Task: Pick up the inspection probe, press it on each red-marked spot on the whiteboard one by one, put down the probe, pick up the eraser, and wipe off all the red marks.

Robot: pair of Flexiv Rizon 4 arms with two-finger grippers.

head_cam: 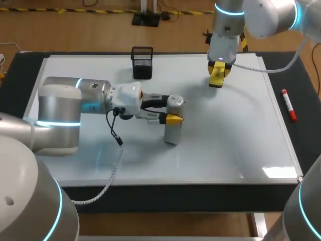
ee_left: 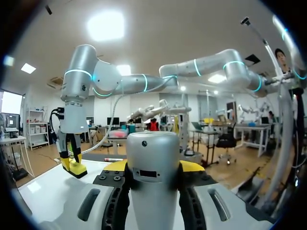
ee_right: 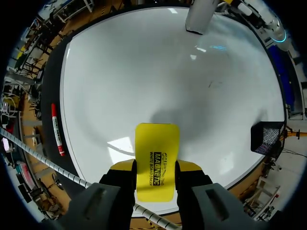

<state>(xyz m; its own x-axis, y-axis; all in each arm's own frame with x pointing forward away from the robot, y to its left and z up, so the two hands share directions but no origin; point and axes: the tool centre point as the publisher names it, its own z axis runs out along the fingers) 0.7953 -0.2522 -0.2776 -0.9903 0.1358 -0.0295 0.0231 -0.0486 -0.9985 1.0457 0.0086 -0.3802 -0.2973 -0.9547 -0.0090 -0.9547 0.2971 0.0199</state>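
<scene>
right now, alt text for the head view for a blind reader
The left gripper holds a silver probe upright near the middle of a whiteboard, while the right gripper holds a yellow eraser over its far right part. A black mesh holder stands near the far edge; a red marker lies beside the board's right side.

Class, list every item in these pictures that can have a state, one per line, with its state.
left claw: shut on the inspection probe.
inspection probe: upright, gripped from two sides.
right claw: shut on the eraser.
eraser: held above the whiteboard, not touching it.
whiteboard: a small, faint mark visible.
red marker: lying flat beside the whiteboard.
mesh holder: upright on the whiteboard.
</scene>
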